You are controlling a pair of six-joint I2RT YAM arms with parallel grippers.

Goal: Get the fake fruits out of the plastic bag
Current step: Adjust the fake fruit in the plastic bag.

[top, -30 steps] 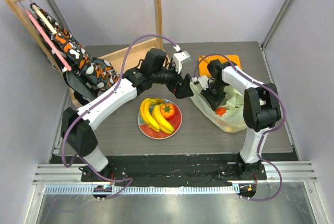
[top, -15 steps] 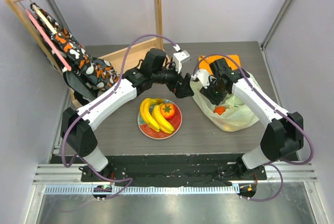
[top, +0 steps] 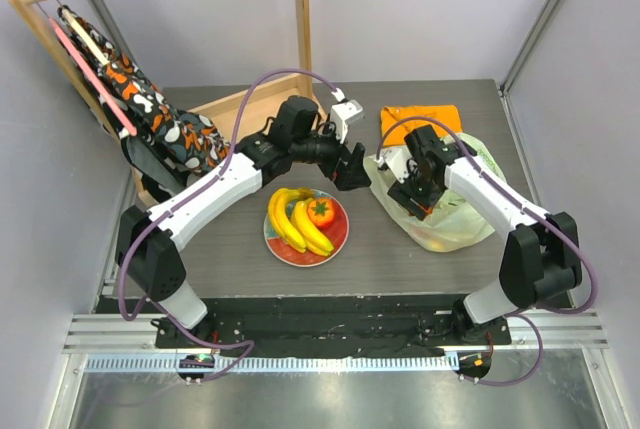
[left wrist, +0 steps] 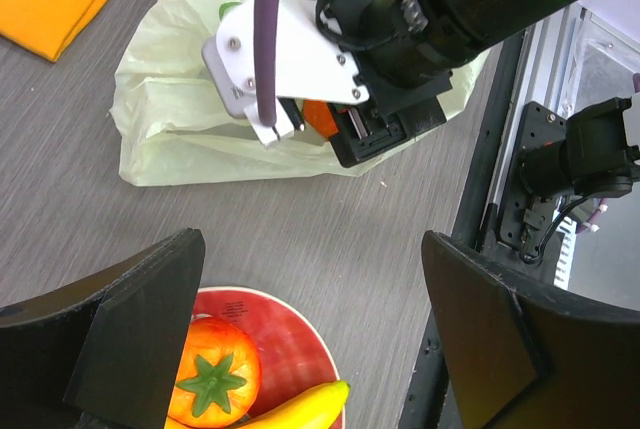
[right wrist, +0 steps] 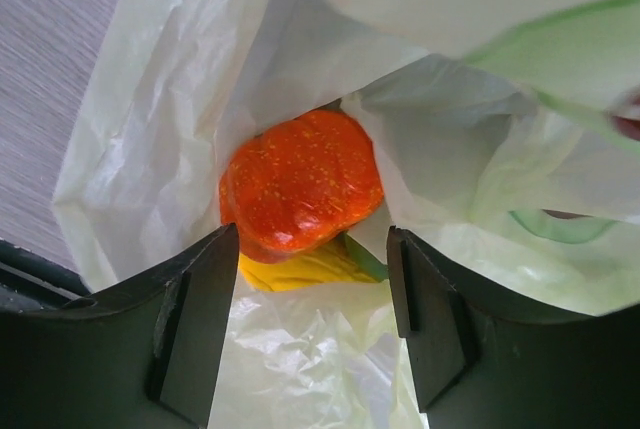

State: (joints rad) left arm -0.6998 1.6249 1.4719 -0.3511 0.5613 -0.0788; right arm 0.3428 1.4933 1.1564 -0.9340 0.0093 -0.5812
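Orange fruit (right wrist: 300, 184) sits in bag (right wrist: 150, 149) mouth, R gripper (right wrist: 310, 239) jaws spread, lined up on it. Next imo: ease in, pinch, lift out. L gripper (left wrist: 310, 279) spread, empty.

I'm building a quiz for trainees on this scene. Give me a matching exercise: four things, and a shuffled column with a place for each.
1 bananas
2 cloth
3 red fruit
4 right gripper

A inside the bag
B on the plate
C open, at the bag's mouth
D flat on the table, beyond the bag

Pairs: 1-B, 2-D, 3-A, 4-C
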